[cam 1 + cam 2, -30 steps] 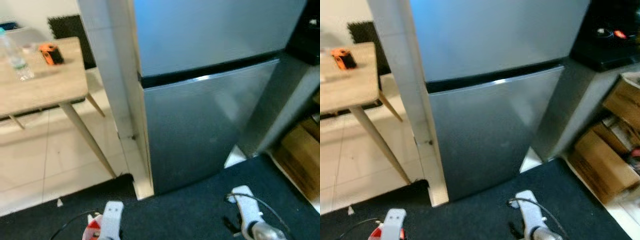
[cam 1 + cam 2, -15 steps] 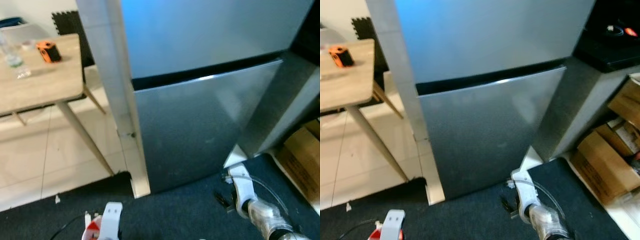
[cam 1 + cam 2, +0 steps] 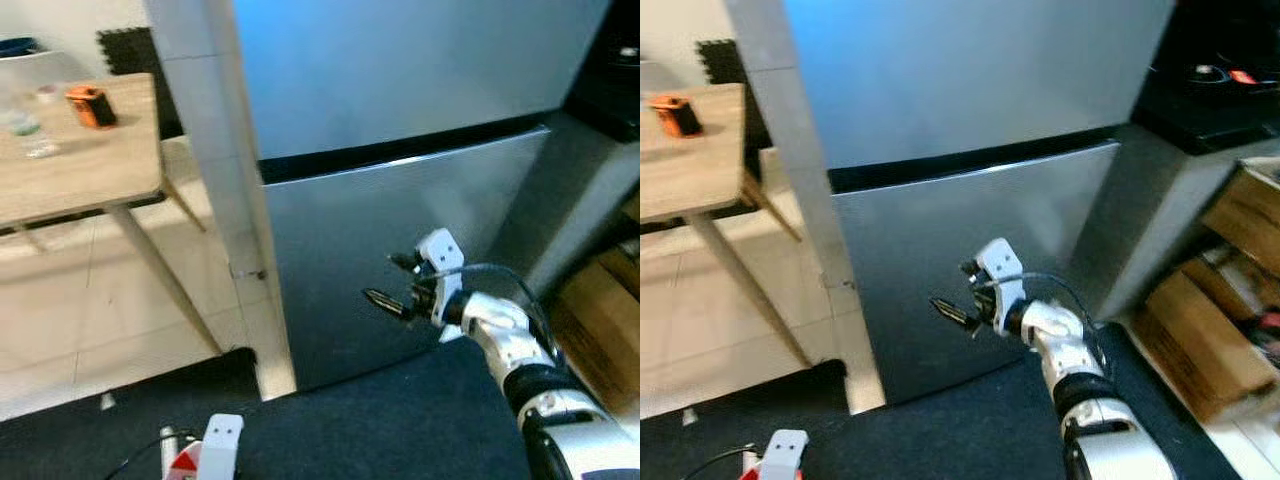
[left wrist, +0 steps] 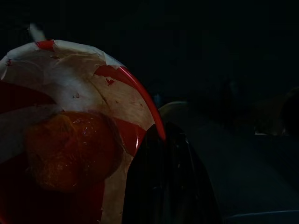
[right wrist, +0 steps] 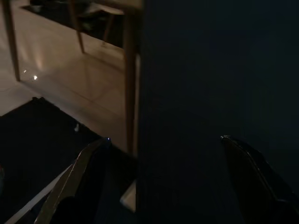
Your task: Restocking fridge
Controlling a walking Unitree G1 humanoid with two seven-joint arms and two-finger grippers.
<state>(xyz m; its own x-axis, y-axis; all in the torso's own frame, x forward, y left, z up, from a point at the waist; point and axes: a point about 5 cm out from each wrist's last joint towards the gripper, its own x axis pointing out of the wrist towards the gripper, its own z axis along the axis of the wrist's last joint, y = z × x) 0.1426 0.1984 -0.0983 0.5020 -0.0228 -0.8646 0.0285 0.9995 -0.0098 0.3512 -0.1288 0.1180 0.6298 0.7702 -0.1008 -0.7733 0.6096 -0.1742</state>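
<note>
Dark carpet (image 3: pixel 400 420) is lying before the closed fridge (image 3: pixel 400 200); the right gripper (image 3: pixel 393 281) is hovering at its lower door, fingers wide apart. The left gripper (image 4: pixel 168 186) is holding a red-and-white tub (image 4: pixel 70 135) low.

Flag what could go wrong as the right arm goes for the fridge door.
The right gripper hangs open in front of the lower fridge door, which is shut and shows no handle, so the jaws may slide off the smooth steel. The left gripper carries a red-and-white tub; pulling the door one-armed could jolt it loose.
</note>
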